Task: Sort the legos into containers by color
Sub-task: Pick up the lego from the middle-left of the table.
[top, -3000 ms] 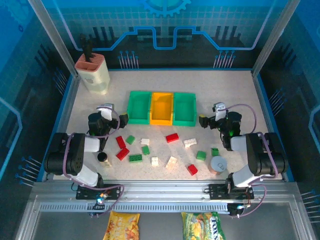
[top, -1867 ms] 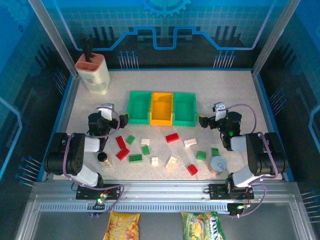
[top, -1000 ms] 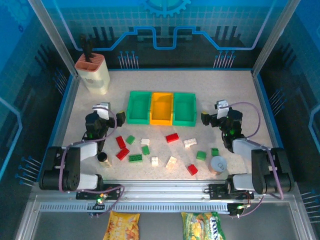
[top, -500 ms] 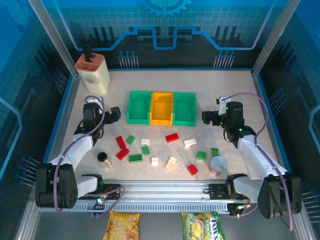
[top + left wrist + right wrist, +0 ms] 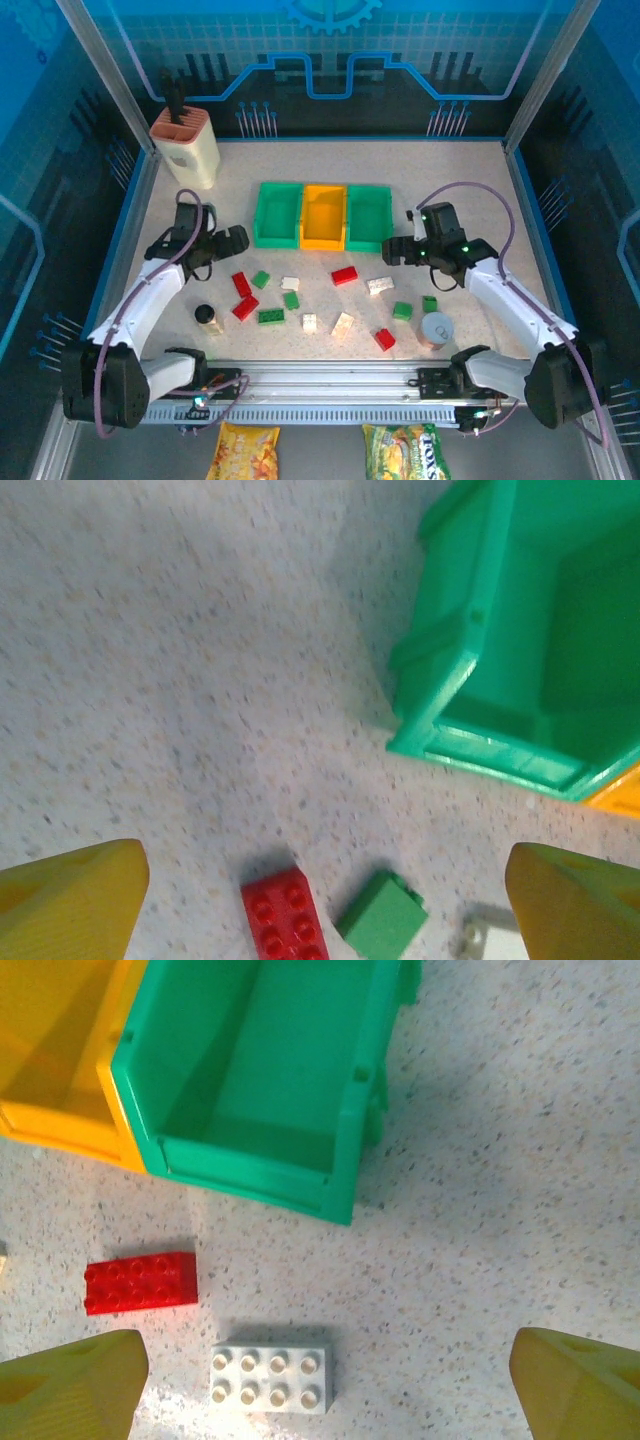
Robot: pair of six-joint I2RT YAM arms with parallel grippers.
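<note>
— Grippers first: how do they stand?
— Left gripper (image 5: 325, 900) is spread wide, its yellow fingertips (image 5: 70, 900) at the two sides of its wrist view, and it holds nothing. Right gripper (image 5: 325, 1385) is the same, wide and empty.
— Which bricks lie under them?
— Under the left, a red brick (image 5: 283, 915) with its long axis running away from the camera, and just beside it a green brick (image 5: 381, 915) turned cornerwise. Under the right, a cream-white brick (image 5: 271, 1378) and another red one (image 5: 140, 1282), both lying crosswise.
— And the arms?
— Each reaches forward from its near corner, its gripper turned inward beside an end bin of the containers (image 5: 322, 217).
— The legos (image 5: 270, 316)?
— Scattered on the table (image 5: 470, 190), just nearer than the bins.
</note>
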